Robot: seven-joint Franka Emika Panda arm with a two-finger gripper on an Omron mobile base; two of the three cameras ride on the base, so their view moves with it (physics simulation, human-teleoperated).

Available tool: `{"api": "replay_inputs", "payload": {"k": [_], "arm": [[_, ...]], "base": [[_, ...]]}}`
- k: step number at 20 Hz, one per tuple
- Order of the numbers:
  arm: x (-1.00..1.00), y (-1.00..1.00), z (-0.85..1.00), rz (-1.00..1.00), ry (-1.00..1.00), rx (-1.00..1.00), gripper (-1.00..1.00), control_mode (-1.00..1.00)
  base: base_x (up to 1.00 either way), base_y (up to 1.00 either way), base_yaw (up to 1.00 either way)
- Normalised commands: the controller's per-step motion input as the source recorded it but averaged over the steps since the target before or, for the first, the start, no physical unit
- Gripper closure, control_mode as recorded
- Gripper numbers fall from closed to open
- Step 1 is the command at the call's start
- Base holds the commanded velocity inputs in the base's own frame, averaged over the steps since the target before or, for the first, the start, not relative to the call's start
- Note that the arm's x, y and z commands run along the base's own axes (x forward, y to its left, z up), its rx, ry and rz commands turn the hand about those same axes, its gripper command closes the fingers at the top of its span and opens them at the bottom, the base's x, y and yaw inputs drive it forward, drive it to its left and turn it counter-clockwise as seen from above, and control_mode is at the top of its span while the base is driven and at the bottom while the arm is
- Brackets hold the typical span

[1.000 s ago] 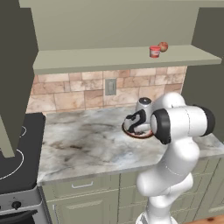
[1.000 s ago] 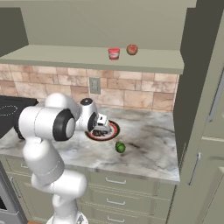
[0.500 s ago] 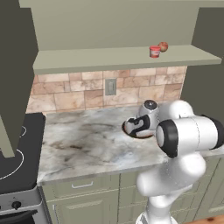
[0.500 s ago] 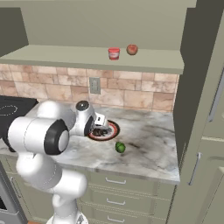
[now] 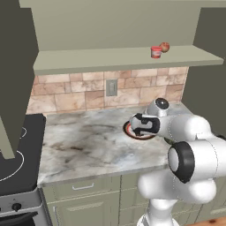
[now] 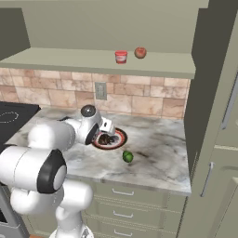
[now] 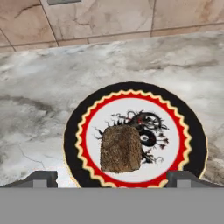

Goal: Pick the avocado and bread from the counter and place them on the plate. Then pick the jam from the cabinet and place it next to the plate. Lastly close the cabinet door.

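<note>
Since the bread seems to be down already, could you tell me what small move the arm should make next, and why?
Probably lift the open gripper clear of the plate and swing it toward the avocado. The bread lies free on the plate between the spread fingertips, while the avocado sits on the counter just off the plate's rim.

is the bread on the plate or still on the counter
On the plate. The bread lies on the plate's white centre, with the hand open and apart from it.
</note>
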Motion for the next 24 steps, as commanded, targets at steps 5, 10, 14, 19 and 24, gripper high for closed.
{"api": "replay_inputs", "payload": {"k": [5,10,14,19,24], "arm": [[-0.24,-0.02,0.41,-0.04,0.0,0.01,-1.0,-1.0],[-0.3,-0.05,0.38,-0.05,0.0,0.01,-1.0,-1.0],[-0.39,-0.16,0.18,-0.03,0.01,0.0,-1.0,-1.0],[-0.45,-0.24,0.0,0.0,0.0,0.0,-1.0,-1.0],[-0.34,-0.23,0.0,0.0,0.0,0.0,-1.0,-1.0]], "base": [[0.0,0.0,0.0],[0.0,0.0,0.0],[0.0,0.0,0.0],[0.0,0.0,0.0],[0.0,0.0,0.0]]}}
